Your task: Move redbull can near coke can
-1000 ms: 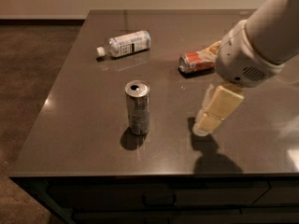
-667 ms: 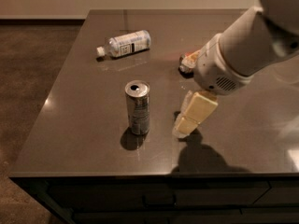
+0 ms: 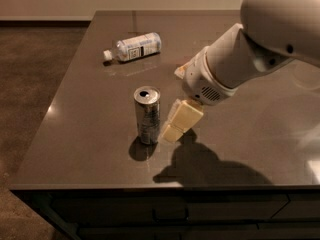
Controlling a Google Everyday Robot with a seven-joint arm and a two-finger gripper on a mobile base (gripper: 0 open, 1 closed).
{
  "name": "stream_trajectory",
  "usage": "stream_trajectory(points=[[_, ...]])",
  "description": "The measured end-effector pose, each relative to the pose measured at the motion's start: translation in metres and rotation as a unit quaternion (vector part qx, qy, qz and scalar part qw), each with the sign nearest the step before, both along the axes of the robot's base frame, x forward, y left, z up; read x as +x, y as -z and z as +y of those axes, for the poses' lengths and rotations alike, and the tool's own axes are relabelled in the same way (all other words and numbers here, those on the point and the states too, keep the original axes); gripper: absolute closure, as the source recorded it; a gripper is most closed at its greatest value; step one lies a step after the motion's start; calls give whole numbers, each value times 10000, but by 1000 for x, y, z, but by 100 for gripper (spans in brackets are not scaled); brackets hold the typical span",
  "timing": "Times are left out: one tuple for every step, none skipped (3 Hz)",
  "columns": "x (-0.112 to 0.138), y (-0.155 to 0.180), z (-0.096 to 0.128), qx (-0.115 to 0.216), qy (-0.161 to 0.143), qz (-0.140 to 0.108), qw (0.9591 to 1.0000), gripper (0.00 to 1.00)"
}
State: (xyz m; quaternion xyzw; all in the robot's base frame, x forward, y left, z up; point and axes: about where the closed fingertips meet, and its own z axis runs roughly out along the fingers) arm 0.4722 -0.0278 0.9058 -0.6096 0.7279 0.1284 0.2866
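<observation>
The redbull can [image 3: 147, 115], slim and silver-grey with an open shiny top, stands upright on the dark table [image 3: 90, 134] left of centre. My gripper [image 3: 176, 124], cream-coloured, hangs just to the right of the can at about its lower half, very close to it or touching its side. The coke can is hidden by my arm, behind and to the right of the redbull can.
A clear plastic bottle [image 3: 133, 47] with a white label lies on its side at the back left. My bulky white arm [image 3: 260, 39] covers the table's right back part. The table's front edge [image 3: 150, 186] is close below the can.
My gripper and arm have moved left and slightly toward the front, from well right of the redbull can to right beside it. The can has not moved. The arm now covers the coke can.
</observation>
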Motion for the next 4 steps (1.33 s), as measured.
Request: stream_trajectory(points=[[2, 1, 14, 278, -4, 111, 9996, 0], [1, 1, 26, 499, -50, 195, 9986, 0], [-3, -1, 37, 707, -143, 259, 9971, 0], [-6, -4, 47, 858, -286, 320, 9954, 18]])
